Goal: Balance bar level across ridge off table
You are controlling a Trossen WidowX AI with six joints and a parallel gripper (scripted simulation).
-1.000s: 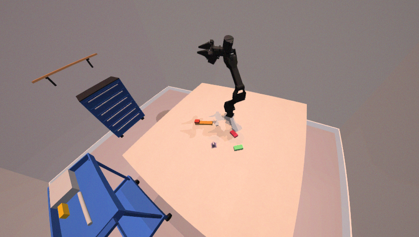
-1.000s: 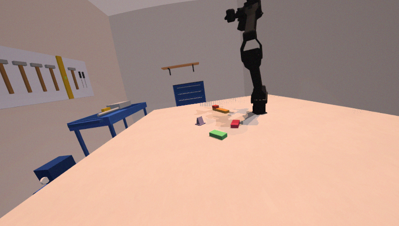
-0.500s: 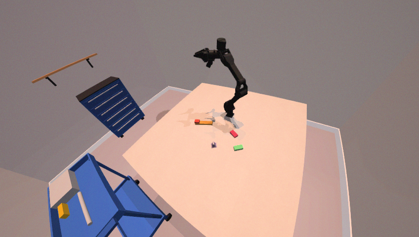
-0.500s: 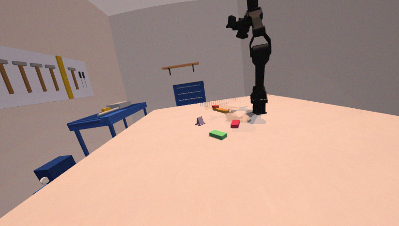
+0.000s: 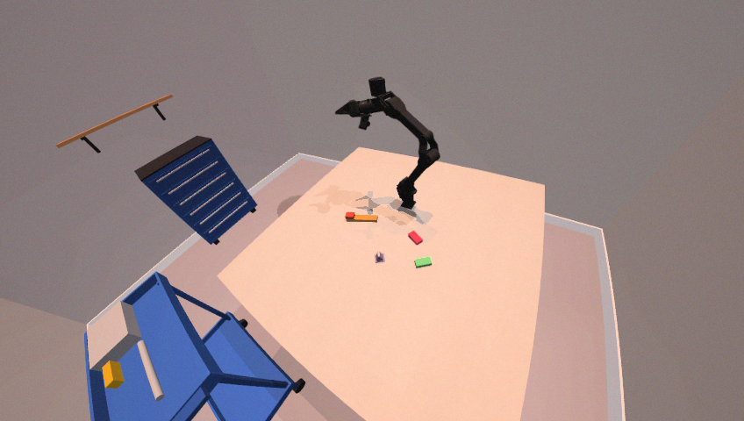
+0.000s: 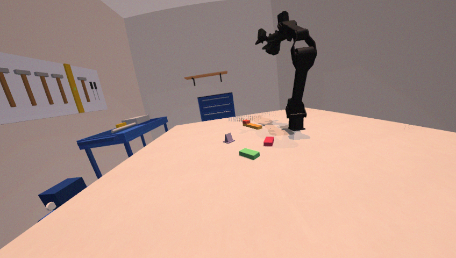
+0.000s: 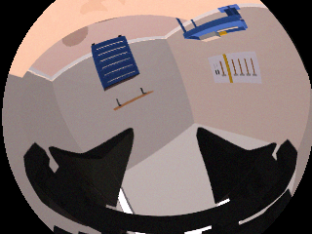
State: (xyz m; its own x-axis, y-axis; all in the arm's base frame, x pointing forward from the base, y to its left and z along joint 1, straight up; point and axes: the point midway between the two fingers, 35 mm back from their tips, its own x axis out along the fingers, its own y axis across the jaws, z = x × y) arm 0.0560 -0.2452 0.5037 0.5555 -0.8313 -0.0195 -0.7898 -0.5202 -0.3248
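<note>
The orange bar (image 5: pixel 366 217) (image 6: pixel 253 126) lies flat on the table, with a red block (image 5: pixel 349 215) (image 6: pixel 246 121) at one end. The small purple-grey ridge (image 5: pixel 379 257) (image 6: pixel 228 138) stands on the table apart from the bar, with nothing on it. My gripper (image 7: pixel 166 132) is open and empty, its two dark fingers wide apart in the wrist view. In the top and exterior views it is raised high above the table, far from the bar and the ridge. The wrist view shows neither bar nor ridge.
A red block (image 5: pixel 415 237) (image 6: pixel 268 141) and a green block (image 5: pixel 423 261) (image 6: pixel 249 153) lie on the table near the ridge. A blue cart (image 5: pixel 182 338) (image 6: pixel 143 129) stands beyond the table's edge. A blue drawer cabinet (image 5: pixel 201 188) (image 7: pixel 115 62) stands off the table.
</note>
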